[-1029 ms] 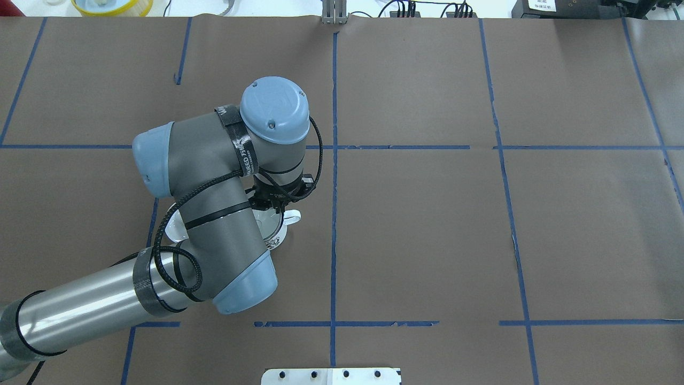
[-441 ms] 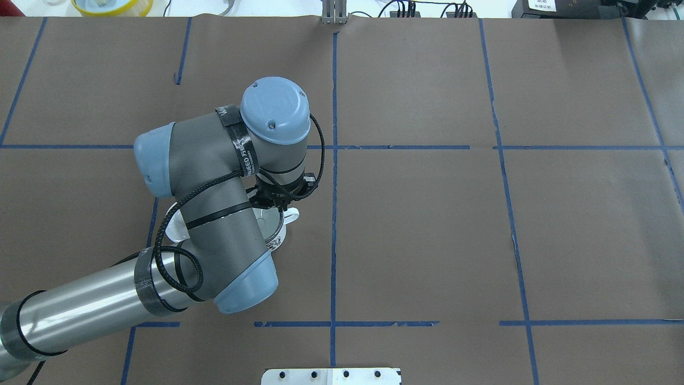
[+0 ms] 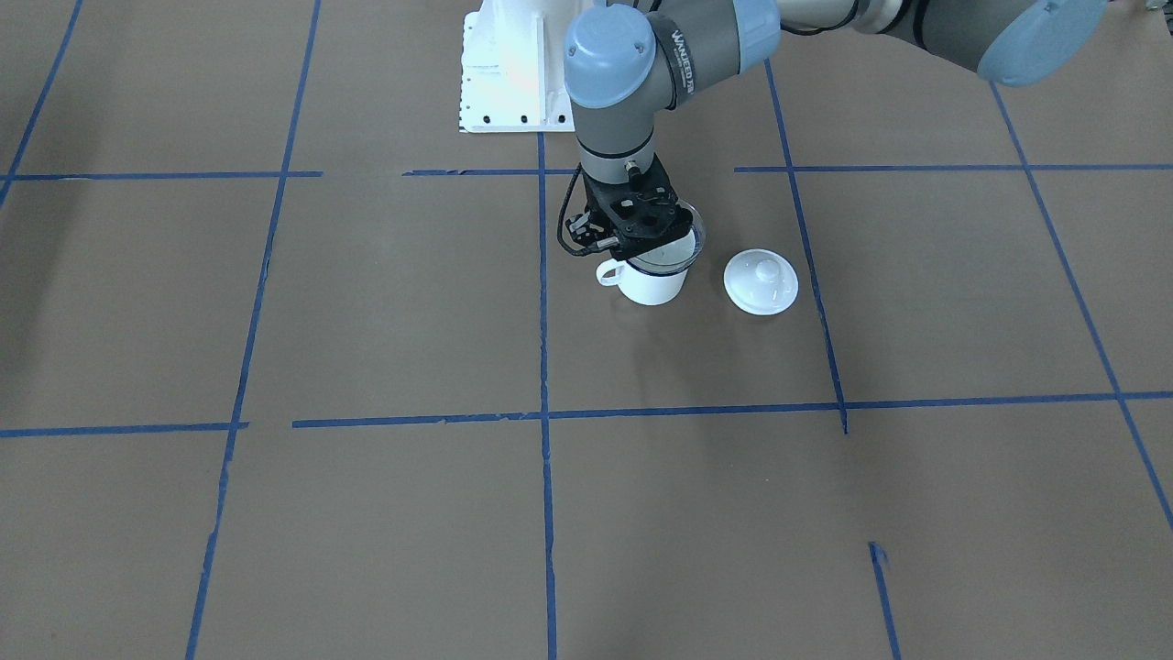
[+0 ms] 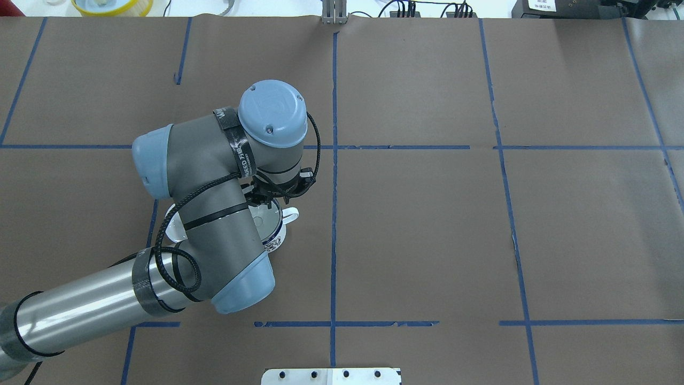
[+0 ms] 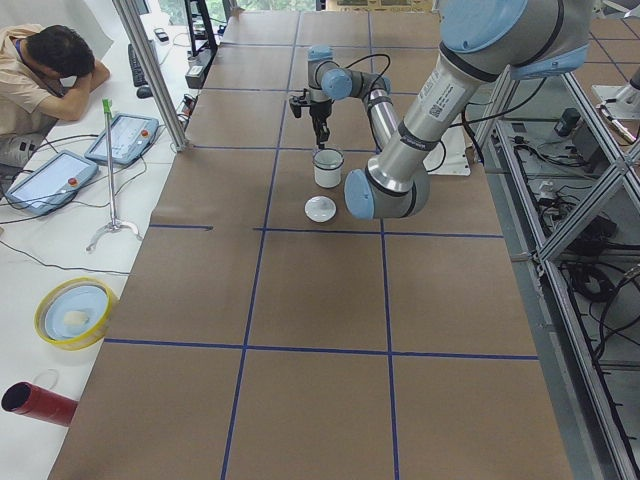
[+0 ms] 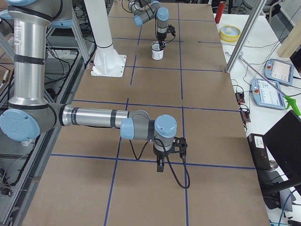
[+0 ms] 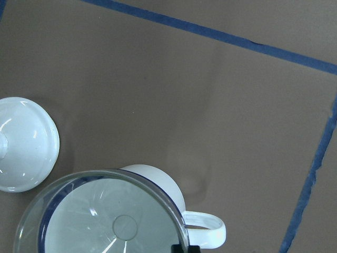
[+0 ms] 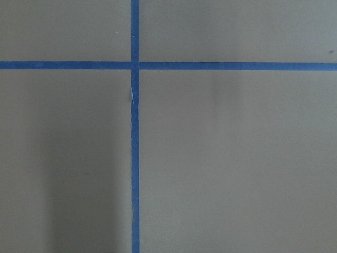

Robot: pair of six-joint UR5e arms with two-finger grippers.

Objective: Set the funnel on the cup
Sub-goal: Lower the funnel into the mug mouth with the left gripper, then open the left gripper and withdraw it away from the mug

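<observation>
Beside white lid [image 3: 761, 282], funnel [image 7: 100, 216] seemingly atop cup [image 3: 652, 286]; left jaws at funnel's rim, state untellable.

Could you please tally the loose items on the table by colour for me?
White: 2 (mug, lid)
Clear: 1 (funnel)
Total: 3
</observation>
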